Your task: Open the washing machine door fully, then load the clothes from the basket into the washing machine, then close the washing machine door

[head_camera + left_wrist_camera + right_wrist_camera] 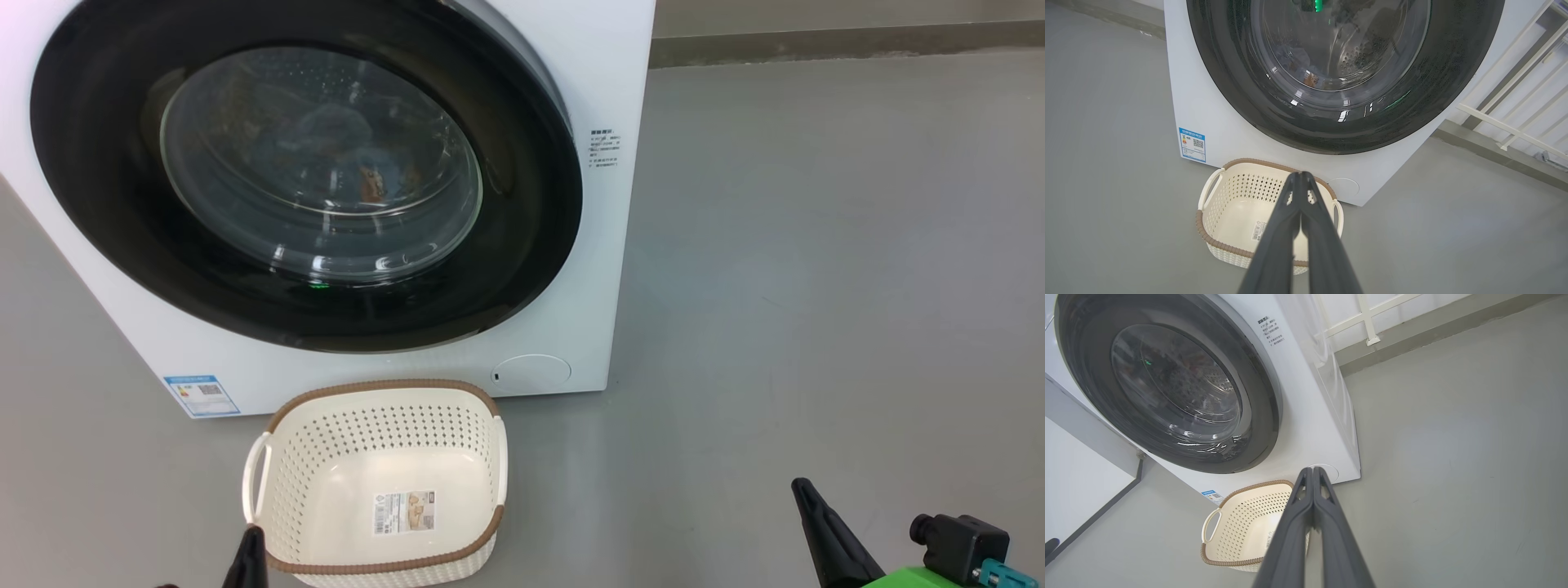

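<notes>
Clothes (369, 181) inside the washing machine (606, 261)

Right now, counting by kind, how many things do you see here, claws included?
washing machine: 1
basket: 1
claws: 2, the left claw and the right claw
Total: 4

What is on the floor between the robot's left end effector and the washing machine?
The empty cream basket stands there, in front of the washing machine; the left wrist view shows it beyond the shut left end effector.
</notes>
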